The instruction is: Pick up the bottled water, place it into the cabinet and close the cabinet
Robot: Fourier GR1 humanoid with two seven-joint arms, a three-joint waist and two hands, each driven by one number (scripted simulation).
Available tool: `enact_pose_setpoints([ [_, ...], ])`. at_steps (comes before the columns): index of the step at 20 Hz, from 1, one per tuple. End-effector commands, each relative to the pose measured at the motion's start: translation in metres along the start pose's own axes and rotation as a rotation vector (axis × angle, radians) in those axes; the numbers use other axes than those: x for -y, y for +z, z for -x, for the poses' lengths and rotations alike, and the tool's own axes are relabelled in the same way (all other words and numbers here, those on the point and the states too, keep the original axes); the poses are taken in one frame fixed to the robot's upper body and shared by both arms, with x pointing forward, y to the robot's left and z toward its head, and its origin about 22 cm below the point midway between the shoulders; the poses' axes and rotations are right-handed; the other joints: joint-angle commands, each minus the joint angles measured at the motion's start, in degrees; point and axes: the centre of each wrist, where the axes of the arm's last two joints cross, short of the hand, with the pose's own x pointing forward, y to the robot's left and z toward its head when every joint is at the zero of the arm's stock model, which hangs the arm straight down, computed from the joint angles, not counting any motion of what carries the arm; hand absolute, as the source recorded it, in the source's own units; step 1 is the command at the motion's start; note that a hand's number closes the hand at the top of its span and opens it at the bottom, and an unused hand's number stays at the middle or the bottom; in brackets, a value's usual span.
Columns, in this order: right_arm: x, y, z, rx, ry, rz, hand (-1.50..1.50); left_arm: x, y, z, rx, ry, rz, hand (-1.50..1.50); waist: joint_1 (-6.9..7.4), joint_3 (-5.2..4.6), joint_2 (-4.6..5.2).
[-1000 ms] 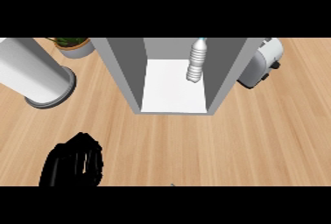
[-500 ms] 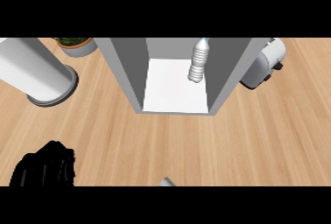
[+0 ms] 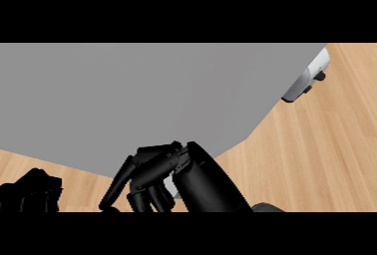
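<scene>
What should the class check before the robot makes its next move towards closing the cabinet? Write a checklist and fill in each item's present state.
1. Bottled water inside the cabinet: cannot tell; the grey panel, seemingly the cabinet's door, fills most of the view and hides it.
2. Right robot hand at the grey panel's lower edge: ok.
3. Right robot hand holding nothing: ok; its fingers hang relaxed.
4. Left robot hand away from the panel: ok; it is low at the view's left, over the wooden counter.
5. Cabinet fully shut: cannot tell.
6. White appliance free of the panel: cannot tell; the panel's corner covers part of it.
</scene>
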Motion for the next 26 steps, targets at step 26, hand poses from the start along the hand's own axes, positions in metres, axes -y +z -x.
enact_pose_setpoints([
  [26,0.162,-0.107,0.097,-0.161,-0.079,0.043,1.50,-0.017,-0.003,-0.021,0.022,0.002,0.065,1.50,0.64,0.14,1.41],
])
